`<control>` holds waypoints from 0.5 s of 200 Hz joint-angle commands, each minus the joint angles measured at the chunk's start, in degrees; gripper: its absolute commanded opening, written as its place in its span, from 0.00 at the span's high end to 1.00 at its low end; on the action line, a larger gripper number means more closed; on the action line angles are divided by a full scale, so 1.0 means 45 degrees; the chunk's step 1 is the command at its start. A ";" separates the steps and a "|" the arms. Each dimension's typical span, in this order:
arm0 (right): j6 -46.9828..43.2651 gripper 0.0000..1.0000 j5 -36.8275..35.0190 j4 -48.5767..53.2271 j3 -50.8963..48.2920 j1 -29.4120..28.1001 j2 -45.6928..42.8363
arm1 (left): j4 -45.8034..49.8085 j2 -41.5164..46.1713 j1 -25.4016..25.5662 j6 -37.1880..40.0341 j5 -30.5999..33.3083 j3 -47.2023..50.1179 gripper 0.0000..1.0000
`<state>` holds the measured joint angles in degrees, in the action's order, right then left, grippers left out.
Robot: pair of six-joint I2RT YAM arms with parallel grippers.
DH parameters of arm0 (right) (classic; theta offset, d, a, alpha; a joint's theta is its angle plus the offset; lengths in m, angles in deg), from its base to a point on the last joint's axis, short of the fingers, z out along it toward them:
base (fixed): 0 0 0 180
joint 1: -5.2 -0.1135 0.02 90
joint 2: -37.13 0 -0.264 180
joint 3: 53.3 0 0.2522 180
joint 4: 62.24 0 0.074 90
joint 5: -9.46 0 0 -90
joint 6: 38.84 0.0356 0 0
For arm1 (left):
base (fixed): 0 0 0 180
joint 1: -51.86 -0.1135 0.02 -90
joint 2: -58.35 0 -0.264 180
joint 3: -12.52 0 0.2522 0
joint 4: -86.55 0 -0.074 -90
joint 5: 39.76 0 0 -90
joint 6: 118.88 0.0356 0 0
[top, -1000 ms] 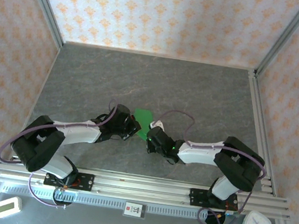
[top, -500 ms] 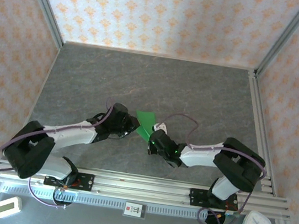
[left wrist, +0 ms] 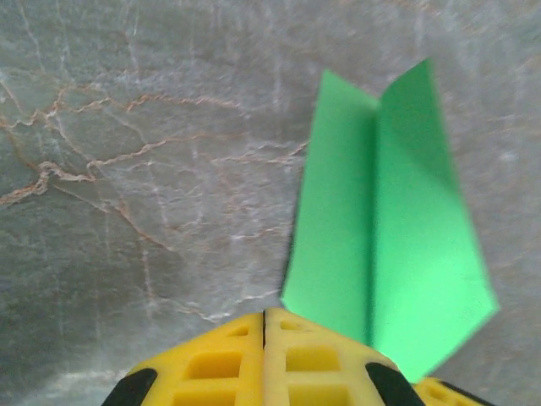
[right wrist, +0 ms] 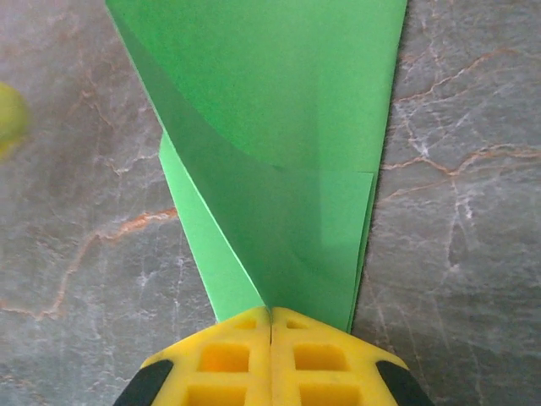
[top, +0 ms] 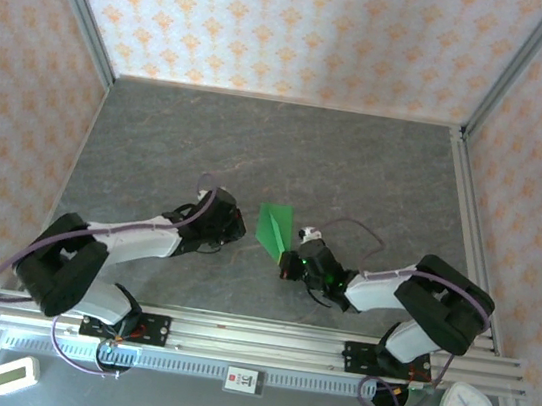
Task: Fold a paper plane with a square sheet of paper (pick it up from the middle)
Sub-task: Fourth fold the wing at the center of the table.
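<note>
Since a second earlier, the left end effector [top: 235, 224] had backed away from the paper plane [top: 275, 228] and sat pressed together, empty. The right end effector [right wrist: 270, 317] pinched the plane's narrow end, probably steadying it on the desk [top: 258, 151] for another crease.

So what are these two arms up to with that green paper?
They are folding a paper plane, already a slim green dart with a centre crease, lying on the grey table between them. The right gripper is shut with its tips over the dart's narrow near end; whether it presses down is hard to tell. The left gripper is shut too, beside the paper and not touching it.
</note>
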<state>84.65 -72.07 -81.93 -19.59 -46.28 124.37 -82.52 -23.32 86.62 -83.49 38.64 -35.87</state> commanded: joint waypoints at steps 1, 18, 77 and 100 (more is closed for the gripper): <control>0.1025 1.00 0.0643 -0.0264 -0.0835 0.0166 0.0117 | -0.0489 -0.0575 0.0252 0.1252 -0.0177 -0.0616 0.97; 0.1576 1.00 0.0896 -0.1096 -0.1298 0.0285 0.0151 | -0.0621 -0.1064 0.0394 0.1752 -0.0018 -0.1042 0.97; 0.2667 1.00 0.1705 -0.2851 -0.2230 0.0750 0.0259 | -0.1379 -0.2720 0.0749 0.2856 -0.0417 -0.2483 0.98; 0.2846 1.00 0.2058 -0.3289 -0.2356 0.0969 0.0408 | -0.1559 -0.3411 0.0877 0.2956 -0.0763 -0.2848 1.00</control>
<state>95.17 -65.45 -97.25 -28.05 -42.74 124.56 -87.63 -35.99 89.70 -72.82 37.07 -46.60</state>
